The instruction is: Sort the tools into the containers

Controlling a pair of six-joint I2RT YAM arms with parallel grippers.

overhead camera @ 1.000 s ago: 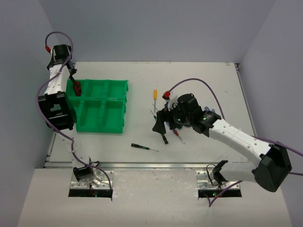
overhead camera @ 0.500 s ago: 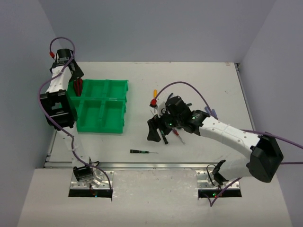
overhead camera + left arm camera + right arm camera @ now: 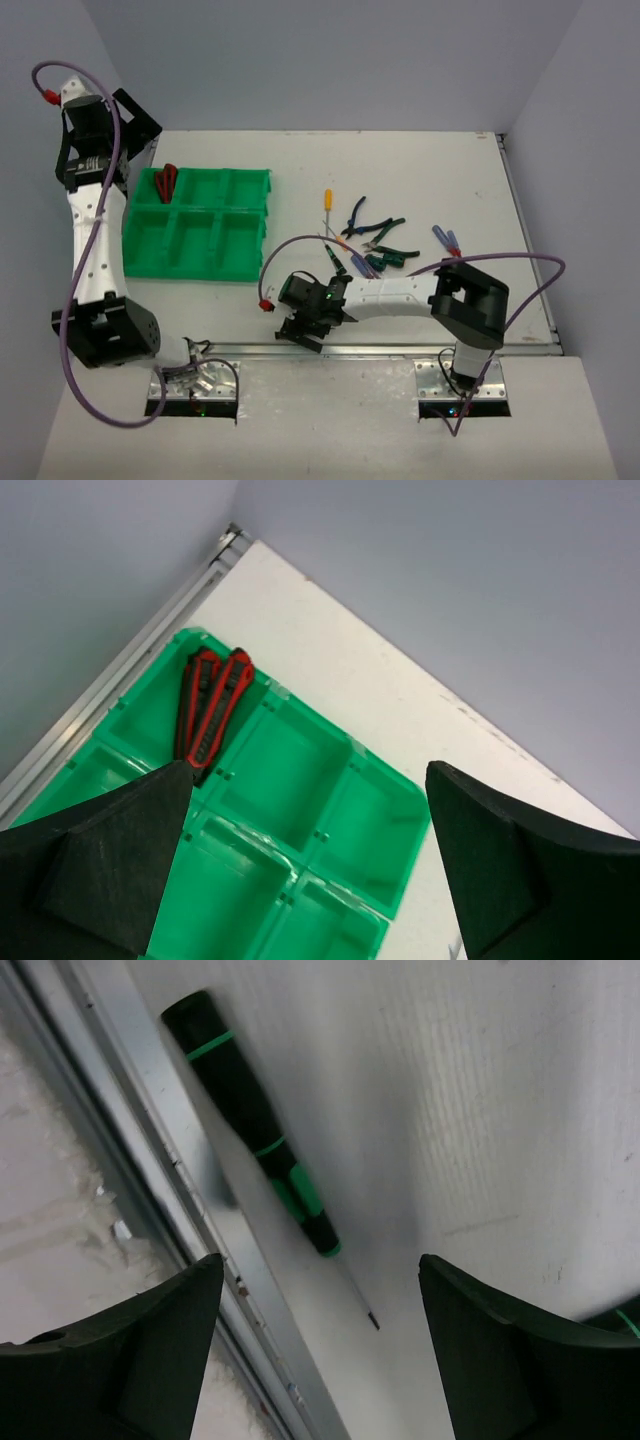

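Pickup step, right side: right gripper (image 3: 320,1345) hangs low over black screwdriver (image 3: 255,1140) with green bands, fingers spread apart and holding nothing, tool lying between them. Screwdriver lies on table (image 3: 480,1110) off the near right corner of green bin (image 3: 200,274), tucked against metal edge rail (image 3: 215,1260). Left gripper (image 3: 308,770) is high above the bin, fingers apart, empty. Red utility knives already lie in the bin's far left compartment. Loose pile of pliers and screwdrivers (image 3: 375,245) waits right of the bin, well apart from it. Next move probably calls for a straight drop and a close across the handle. The rail leaves little finger room, so the slim handle could roll.
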